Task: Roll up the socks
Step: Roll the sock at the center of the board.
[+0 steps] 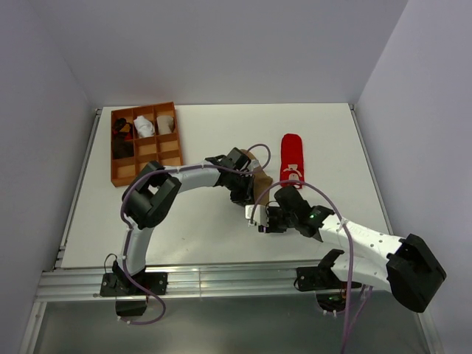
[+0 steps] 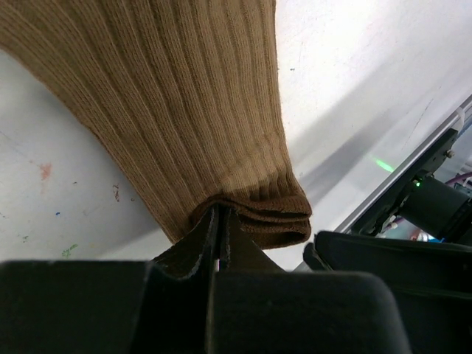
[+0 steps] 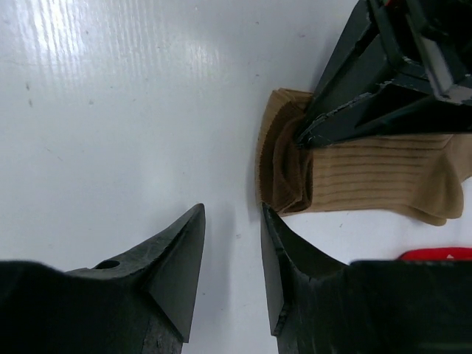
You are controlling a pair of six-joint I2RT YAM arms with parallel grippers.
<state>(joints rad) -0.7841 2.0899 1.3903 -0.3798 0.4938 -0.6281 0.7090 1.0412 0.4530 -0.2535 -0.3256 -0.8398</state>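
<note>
Roughly in the middle of the bench (image 1: 221, 133) lies the tan sock (image 1: 260, 184), one end folded over in layers. The left fingers (image 2: 210, 240) are pressed together on that folded end, pinching it. The right fingers (image 3: 193, 236) stand spread and hold nothing, their tips low over the bench just beside the fold. The red sock (image 1: 292, 158) lies nearby, not touching. An orange tray (image 1: 113, 151) sits at the back left.

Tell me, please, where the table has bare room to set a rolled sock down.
Bare: the far strip of the table between tray and red sock, and from that sock to the right edge. Crowded: the centre, where the left jaws pinch the tan sock, the right jaws beside it.
</note>
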